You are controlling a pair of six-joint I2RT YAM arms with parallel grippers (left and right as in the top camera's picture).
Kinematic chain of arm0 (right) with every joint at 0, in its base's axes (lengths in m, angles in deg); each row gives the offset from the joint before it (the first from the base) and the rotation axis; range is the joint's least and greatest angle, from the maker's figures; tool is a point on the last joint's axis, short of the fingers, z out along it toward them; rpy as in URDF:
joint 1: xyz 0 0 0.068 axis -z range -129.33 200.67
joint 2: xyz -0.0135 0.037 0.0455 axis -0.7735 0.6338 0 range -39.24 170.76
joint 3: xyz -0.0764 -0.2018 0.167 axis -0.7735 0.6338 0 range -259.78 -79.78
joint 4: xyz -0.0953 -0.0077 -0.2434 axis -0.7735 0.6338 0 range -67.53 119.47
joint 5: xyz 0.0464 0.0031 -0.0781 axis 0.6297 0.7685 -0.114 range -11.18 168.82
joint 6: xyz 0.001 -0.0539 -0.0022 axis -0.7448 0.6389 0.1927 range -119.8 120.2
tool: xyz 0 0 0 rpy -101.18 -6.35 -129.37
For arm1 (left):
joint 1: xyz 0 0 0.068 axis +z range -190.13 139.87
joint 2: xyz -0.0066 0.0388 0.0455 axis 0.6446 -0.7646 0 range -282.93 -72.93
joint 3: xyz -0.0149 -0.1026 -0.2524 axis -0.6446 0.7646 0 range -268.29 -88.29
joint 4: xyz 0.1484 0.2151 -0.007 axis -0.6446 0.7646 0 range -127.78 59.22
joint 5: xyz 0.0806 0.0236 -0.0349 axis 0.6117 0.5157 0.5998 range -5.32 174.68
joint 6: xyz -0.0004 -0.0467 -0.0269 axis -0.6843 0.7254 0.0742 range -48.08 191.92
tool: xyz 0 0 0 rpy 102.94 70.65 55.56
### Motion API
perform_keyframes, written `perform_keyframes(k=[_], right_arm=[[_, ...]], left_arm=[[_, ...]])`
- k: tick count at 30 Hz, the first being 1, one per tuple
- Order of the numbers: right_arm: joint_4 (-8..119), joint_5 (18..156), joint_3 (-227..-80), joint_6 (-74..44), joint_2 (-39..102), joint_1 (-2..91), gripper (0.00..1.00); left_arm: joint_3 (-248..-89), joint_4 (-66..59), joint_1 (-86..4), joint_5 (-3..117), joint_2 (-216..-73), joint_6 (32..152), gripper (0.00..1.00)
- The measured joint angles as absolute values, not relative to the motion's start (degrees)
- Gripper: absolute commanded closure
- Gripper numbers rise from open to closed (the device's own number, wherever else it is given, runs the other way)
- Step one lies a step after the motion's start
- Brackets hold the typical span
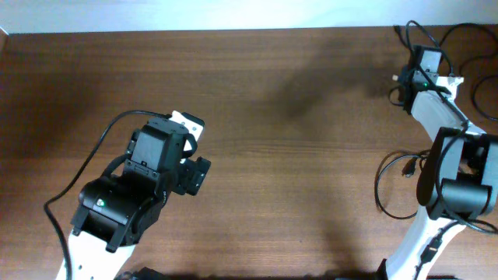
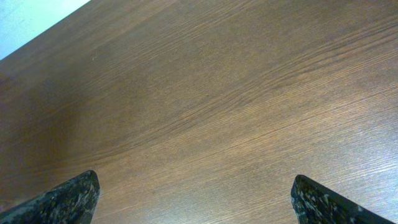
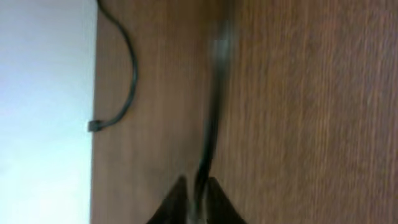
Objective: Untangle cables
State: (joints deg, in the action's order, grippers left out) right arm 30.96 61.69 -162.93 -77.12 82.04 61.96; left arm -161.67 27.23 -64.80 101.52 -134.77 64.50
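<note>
Thin black cables lie at the table's far right. One strand (image 1: 410, 28) curls by the far edge, and a loose loop with a small plug (image 1: 405, 173) lies beside the right arm. My right gripper (image 1: 406, 81) is at the far right corner, shut on a blurred black cable (image 3: 211, 134) that runs away from the fingertips (image 3: 198, 190). Another strand (image 3: 132, 74) ends in a small plug (image 3: 94, 125) at the table edge. My left gripper (image 1: 198, 149) hangs over the left half of the table. Its fingers (image 2: 194, 196) are wide open with only bare wood between them.
The brown wooden table (image 1: 296, 155) has its far edge along the top of the overhead view. A thicker black wire (image 1: 87, 165) loops from the left arm. More black wiring (image 1: 484, 85) runs off the right edge by the right arm.
</note>
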Motion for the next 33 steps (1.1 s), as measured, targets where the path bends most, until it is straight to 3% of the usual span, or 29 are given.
perform_keyframes(k=[1,3,10,14,15,18,22,27,29,33], right_arm=[[30.9,61.7,-162.9,-76.1,82.4,61.9,0.41],[29.6,62.1,-162.9,-74.2,82.8,61.6,0.23],[29.3,63.6,-162.9,-63.3,82.1,61.4,0.22],[29.8,63.7,-162.4,-47.8,73.4,61.4,0.21],[29.7,63.6,-162.4,-42.3,69.3,61.4,0.16],[30.1,63.9,-162.5,-26.1,55.7,61.4,0.15],[38.7,70.1,-164.5,-1.4,36.1,61.4,0.15],[60.6,75.3,-165.3,17.2,36.5,62.4,0.15],[63.7,74.9,-164.5,19.6,43.2,63.3,0.15],[64.5,70.3,-163.1,4.6,54.6,67.2,0.14]], left_arm=[[-161.7,27.2,-64.8,101.5,-134.8,64.5,0.01],[-161.7,27.3,-64.8,101.5,-134.8,64.5,0.01],[-161.7,27.4,-64.8,101.5,-134.8,64.5,0.01],[-161.7,27.4,-64.8,101.5,-134.8,64.5,0.01],[-161.7,27.4,-64.8,101.5,-134.8,64.5,0.01],[-161.7,27.1,-64.8,101.5,-134.8,65.2,0.01],[-161.7,26.0,-64.8,101.4,-134.8,66.2,0.01],[-161.7,25.4,-64.8,101.3,-134.8,67.1,0.01],[-161.7,25.4,-64.8,101.3,-134.8,67.3,0.01],[-161.7,25.5,-64.8,101.3,-134.8,67.7,0.01]])
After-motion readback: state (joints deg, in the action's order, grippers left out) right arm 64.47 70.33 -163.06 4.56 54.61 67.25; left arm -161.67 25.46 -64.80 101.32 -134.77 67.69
